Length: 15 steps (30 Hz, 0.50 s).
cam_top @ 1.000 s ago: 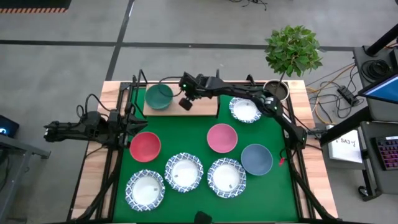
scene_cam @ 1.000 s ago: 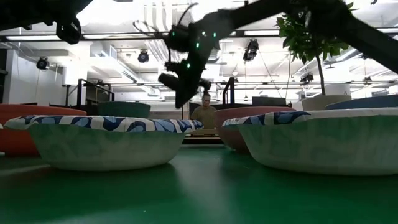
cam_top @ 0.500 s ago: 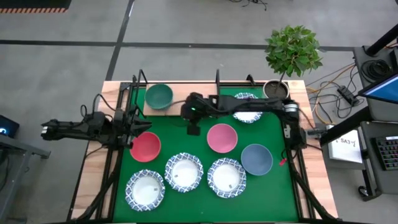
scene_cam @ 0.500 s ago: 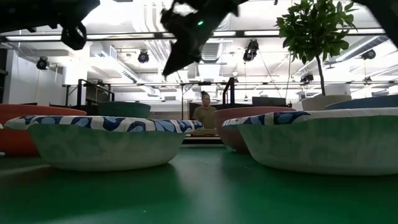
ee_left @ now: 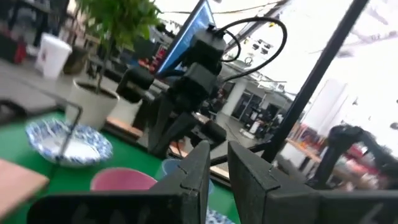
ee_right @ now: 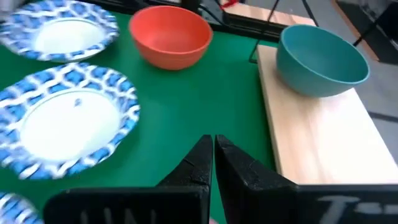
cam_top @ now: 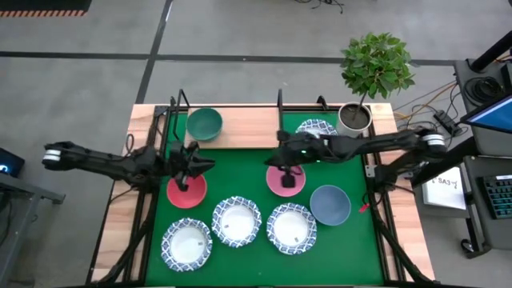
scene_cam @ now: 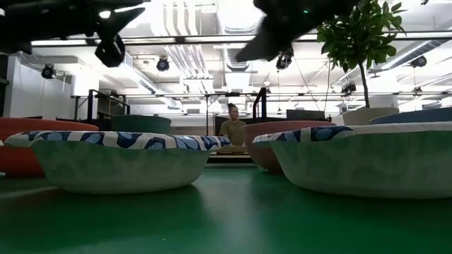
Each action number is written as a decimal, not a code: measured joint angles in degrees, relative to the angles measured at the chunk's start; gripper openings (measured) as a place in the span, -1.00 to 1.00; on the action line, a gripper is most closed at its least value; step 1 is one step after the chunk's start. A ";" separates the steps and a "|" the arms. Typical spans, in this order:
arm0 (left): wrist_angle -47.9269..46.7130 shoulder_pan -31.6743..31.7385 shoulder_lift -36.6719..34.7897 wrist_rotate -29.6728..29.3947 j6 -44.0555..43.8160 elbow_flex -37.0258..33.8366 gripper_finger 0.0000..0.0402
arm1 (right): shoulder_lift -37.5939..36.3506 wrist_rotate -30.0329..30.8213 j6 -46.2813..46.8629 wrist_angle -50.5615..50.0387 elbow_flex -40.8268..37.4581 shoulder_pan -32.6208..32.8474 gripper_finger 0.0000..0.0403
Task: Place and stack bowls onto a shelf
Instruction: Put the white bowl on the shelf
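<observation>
The shelf [cam_top: 244,128], a light-wood board, lies along the far edge of the green mat [cam_top: 256,168] and carries a single dark green bowl [cam_top: 205,123] at its left end; the rest of the board is bare. A blue-rimmed white bowl [cam_top: 317,128] sits just right of the shelf, beside the white plant pot [cam_top: 354,118]. On the mat, the red bowl [cam_top: 186,190] lies at the left, the pink bowl [cam_top: 286,179] near the centre, and the grey-blue bowl [cam_top: 330,205] to its right. Three more blue-rimmed bowls form the near row: left [cam_top: 186,244], middle [cam_top: 237,221], and right [cam_top: 291,228]. The left end effector [cam_top: 190,170] hangs over the far edge of the red bowl, its fingers [ee_left: 198,171] drawn close together with a narrow gap between them, grasping nothing. The right end effector [cam_top: 290,164] hangs over the pink bowl, its fingers [ee_right: 202,163] clenched almost together and empty. The wooden desk [cam_top: 120,240] shows around the mat. In the low view a person [scene_cam: 232,128] stands in the room beyond.
</observation>
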 joint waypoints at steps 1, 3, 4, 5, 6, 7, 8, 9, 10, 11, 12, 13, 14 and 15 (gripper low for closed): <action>1.31 -0.16 1.66 0.00 -1.70 0.02 -0.80 | -1.85 -0.76 -0.04 0.99 -2.15 0.01 -0.96; 1.81 -0.71 4.64 -0.01 -4.38 1.05 -0.80 | -5.56 -1.79 -0.04 3.83 -6.17 0.01 -0.96; 1.77 -1.13 6.13 0.00 -5.24 2.03 -0.80 | -7.28 -2.29 -0.05 5.88 -8.04 0.01 -0.96; 1.80 -1.63 7.55 -0.01 -5.69 3.10 -0.80 | -8.88 -2.57 -0.07 7.85 -9.83 0.01 -0.96; 1.74 -2.13 8.95 0.00 -5.88 4.41 -0.80 | -10.35 -2.71 -0.18 9.96 -11.64 0.01 -0.96; 1.11 -2.67 10.32 0.00 -5.92 6.00 -0.80 | -11.70 -2.79 -0.42 11.94 -13.20 0.01 -0.96; -0.13 -3.22 11.60 0.02 -6.04 7.68 -0.80 | -12.94 -3.13 -0.60 13.47 -14.67 0.01 -0.96; -2.69 -3.73 12.71 0.04 -6.57 9.74 -0.80 | -14.06 -3.84 -0.83 14.45 -15.82 -0.01 -0.96; -6.01 -4.21 13.69 0.04 -7.43 11.91 -0.80 | -15.15 -4.47 -0.96 15.27 -16.78 -0.01 -0.96; -10.35 -4.70 14.64 0.06 -8.33 14.36 -0.80 | -16.23 -5.07 -1.26 15.72 -17.58 -0.01 -0.96; -16.13 -5.17 15.54 0.07 -9.47 17.20 -0.80 | -17.20 -5.46 -1.51 15.78 -18.19 0.01 -0.96; -22.61 -5.62 16.39 0.08 -10.92 20.06 -0.80 | -18.07 -5.65 -1.52 15.78 -18.65 0.01 -0.96; -29.85 -6.11 17.37 0.07 -12.58 23.05 -0.80 | -18.78 -5.74 -1.48 15.79 -19.13 0.01 -0.96; -37.42 -6.61 18.64 -0.05 -14.50 26.26 -0.80 | -19.36 -5.74 -1.49 15.74 -19.68 0.01 -0.96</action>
